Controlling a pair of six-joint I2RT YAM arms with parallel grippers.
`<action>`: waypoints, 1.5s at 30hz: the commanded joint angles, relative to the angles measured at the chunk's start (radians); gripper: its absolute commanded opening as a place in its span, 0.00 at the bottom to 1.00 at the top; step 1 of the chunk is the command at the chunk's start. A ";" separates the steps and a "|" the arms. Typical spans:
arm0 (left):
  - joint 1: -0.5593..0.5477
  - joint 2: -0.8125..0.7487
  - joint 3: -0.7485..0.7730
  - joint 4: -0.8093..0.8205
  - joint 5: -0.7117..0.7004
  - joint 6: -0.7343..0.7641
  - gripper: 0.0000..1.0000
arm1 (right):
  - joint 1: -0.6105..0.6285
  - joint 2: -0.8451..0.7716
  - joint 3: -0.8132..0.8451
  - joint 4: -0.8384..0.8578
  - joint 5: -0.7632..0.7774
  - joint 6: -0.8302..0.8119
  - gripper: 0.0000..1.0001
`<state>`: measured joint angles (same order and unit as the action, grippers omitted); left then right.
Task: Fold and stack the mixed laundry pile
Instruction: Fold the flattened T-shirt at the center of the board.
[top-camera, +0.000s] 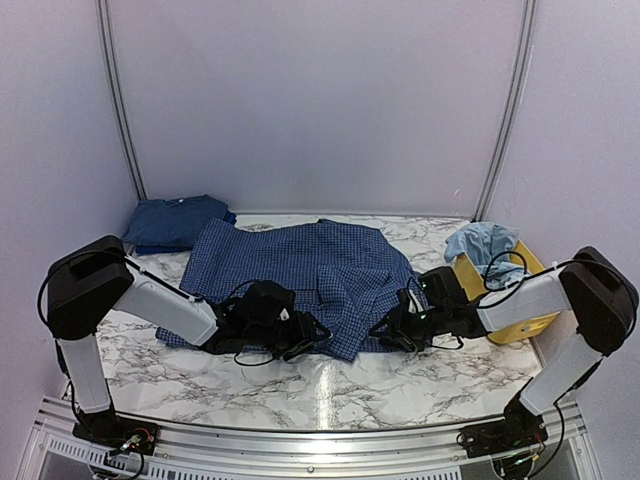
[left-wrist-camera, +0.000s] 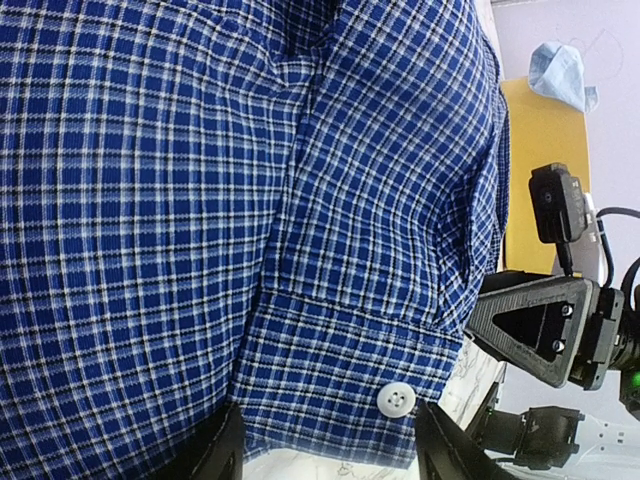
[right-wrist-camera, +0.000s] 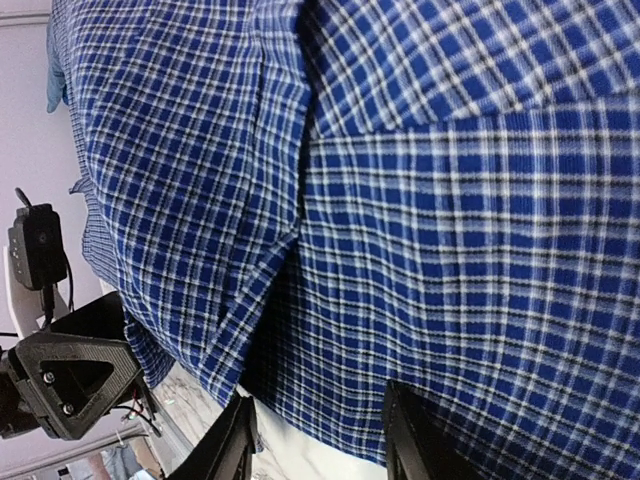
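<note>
With left fingers (left-wrist-camera: 218, 456) and right fingers (right-wrist-camera: 405, 432) half-parted at the near edge of the checked shirt (top-camera: 300, 262), only one layer may be pinched and the fold skewed.

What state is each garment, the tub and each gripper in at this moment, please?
checked shirt: spread on the table, one sleeve laid over it, not yet folded up.
dark-blue garment: folded, at the far left.
light-blue T-shirt: crumpled, draped on the tub's rim.
yellow tub: partly hidden behind the right arm.
left gripper: open, astride the shirt's cuff.
right gripper: open, at the shirt's edge.
</note>
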<state>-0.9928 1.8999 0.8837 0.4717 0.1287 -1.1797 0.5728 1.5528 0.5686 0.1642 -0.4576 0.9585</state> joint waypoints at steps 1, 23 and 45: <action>-0.006 -0.009 -0.015 -0.088 -0.070 -0.019 0.61 | 0.018 0.005 0.084 0.051 -0.086 -0.106 0.38; -0.010 -0.026 0.058 -0.179 -0.070 0.060 0.61 | 0.122 0.244 0.197 -0.114 -0.036 -0.293 0.26; 0.086 -0.124 0.195 -0.615 -0.016 0.323 0.00 | 0.018 -0.065 0.137 -0.253 -0.049 -0.386 0.42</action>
<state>-0.9565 1.8420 1.0309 0.1150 0.1135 -0.9997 0.6441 1.5608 0.7376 0.0463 -0.5358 0.6491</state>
